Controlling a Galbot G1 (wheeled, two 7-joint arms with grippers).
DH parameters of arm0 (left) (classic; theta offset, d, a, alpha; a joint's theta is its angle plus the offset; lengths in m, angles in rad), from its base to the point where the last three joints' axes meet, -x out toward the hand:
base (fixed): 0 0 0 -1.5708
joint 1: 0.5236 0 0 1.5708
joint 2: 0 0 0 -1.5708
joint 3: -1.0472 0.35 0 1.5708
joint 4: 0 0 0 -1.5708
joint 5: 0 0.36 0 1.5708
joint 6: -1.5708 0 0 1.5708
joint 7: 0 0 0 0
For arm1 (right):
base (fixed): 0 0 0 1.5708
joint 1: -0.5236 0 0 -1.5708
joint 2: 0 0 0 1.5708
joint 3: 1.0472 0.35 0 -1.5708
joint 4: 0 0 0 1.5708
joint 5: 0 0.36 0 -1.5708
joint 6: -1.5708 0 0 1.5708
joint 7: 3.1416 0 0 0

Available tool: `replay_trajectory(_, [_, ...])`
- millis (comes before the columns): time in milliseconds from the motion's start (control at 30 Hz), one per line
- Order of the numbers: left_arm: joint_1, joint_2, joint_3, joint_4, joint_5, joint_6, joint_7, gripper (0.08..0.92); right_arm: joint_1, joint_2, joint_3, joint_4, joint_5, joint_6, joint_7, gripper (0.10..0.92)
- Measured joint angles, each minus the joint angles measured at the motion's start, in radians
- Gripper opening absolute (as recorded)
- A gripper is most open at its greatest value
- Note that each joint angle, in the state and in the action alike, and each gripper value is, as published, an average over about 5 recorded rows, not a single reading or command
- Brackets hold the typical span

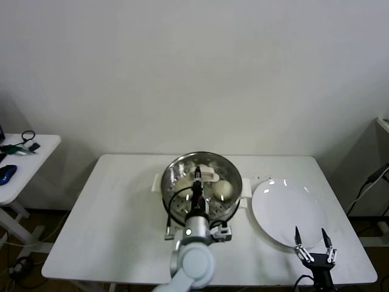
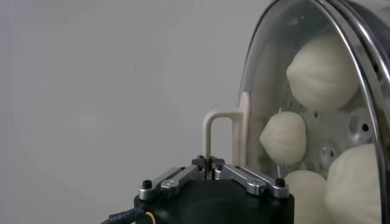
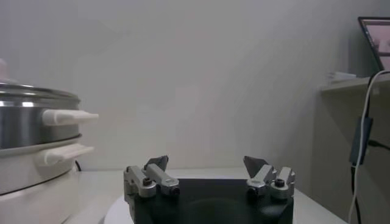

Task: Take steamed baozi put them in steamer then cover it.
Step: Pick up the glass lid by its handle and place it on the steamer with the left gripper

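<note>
The steamer (image 1: 172, 201) stands mid-table, a shiny steel pot in a cream-white base. The clear glass cover (image 1: 228, 170) lies on its rim, and my left gripper (image 1: 197, 184) is shut on the cover's cream handle (image 1: 208, 175). The left wrist view shows that gripper (image 2: 209, 165) pinching the handle (image 2: 222, 122), with several steamed baozi (image 2: 323, 70) (image 2: 284, 137) (image 2: 356, 182) under the glass. My right gripper (image 1: 312, 241) hangs open over the near edge of a white plate (image 1: 285, 210). Its own view shows this gripper (image 3: 207, 165) holding nothing, with the steamer (image 3: 27, 131) off to one side.
The white plate lies right of the steamer, just clear of its base. A black cable (image 1: 167, 222) runs along the steamer's left front. A small side table (image 1: 24, 164) with a blue mouse and cords stands far left. A shelf with a screen (image 3: 375, 36) stands at the right.
</note>
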Motion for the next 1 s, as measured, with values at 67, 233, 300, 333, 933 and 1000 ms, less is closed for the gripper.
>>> replay_trajectory(67, [-0.001,-0.001,-0.004,0.005,0.001,-0.001,-0.001,0.132,0.000,0.001,-0.001,0.001,-0.001,0.000,0.000,0.823])
replay_trajectory(233, [-0.002,-0.002,-0.012,0.013,0.003,-0.002,-0.009,0.132,0.000,0.001,-0.003,0.001,-0.002,0.000,0.000,0.823])
replay_trajectory(300, [-0.001,-0.003,-0.015,0.014,0.004,-0.004,-0.010,0.132,0.000,0.002,-0.004,0.001,-0.002,0.000,-0.001,0.823])
replay_trajectory(333, [0.000,-0.003,-0.016,0.014,0.005,-0.005,-0.011,0.132,0.000,0.002,-0.005,0.001,-0.002,0.000,-0.001,0.823])
replay_trajectory(933, [0.024,0.041,-0.001,-0.067,-0.066,-0.020,-0.008,0.501,0.002,-0.003,-0.006,0.014,-0.002,-0.012,-0.007,0.823])
replay_trajectory(1000, [0.031,0.052,0.003,-0.090,-0.090,-0.024,-0.015,0.561,0.000,-0.005,-0.006,0.018,0.000,-0.018,-0.008,0.823])
